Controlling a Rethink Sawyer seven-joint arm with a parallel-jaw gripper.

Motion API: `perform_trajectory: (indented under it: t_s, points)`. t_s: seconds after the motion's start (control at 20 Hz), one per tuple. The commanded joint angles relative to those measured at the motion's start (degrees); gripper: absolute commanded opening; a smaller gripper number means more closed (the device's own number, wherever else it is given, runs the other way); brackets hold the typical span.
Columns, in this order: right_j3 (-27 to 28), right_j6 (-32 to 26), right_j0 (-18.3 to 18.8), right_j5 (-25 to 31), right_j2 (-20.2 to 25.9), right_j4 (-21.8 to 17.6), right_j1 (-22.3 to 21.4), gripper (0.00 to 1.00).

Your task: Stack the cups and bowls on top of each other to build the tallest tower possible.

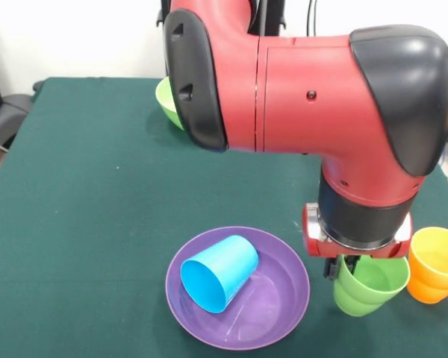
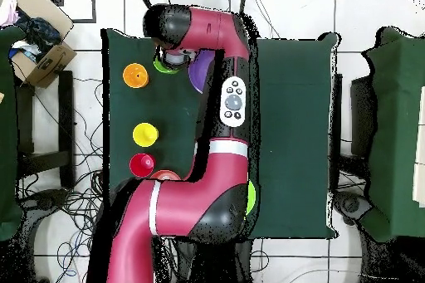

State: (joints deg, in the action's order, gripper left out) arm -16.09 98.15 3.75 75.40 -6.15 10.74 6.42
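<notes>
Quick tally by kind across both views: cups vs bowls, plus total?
Cups: 5 (blue cup, green cup, orange cup, yellow cup, red cup)
Bowls: 3 (purple bowl, light green bowl, red-orange bowl)
Total: 8 showing; the arm may hide more.

A green cloth (image 1: pixel 89 194) covers the table. Beyond the cloth's corner, a cardboard box (image 2: pixel 40 51) sits on the tiled floor (image 2: pixel 290 10). Cables (image 2: pixel 79 205) trail beside the cloth.
</notes>
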Motion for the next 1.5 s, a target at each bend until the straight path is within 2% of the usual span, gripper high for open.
perform_trajectory:
  t_s: [0.05, 0.35, 0.6, 0.95, 1.25, 1.45, 1.5]
  points:
    - [0.99, -15.99, 1.67, 3.87, 6.91, 0.37, 2.61, 0.0]
    - [2.81, -16.9, 2.29, 4.57, 6.75, 1.7, 3.03, 0.0]
    - [6.24, -17.15, 2.3, 8.33, 3.88, 3.5, 3.47, 0.0]
    - [8.07, -16.13, 1.69, 12.06, -0.74, 7.33, 3.26, 0.0]
    - [9.13, -16.15, 1.49, 13.17, -6.03, 12.82, 3.8, 0.0]
    - [10.28, -17.46, 1.81, 12.45, -11.91, 18.24, 4.96, 0.0]
    - [10.88, -18.04, 2.11, 12.21, -14.62, 20.39, 5.59, 0.0]
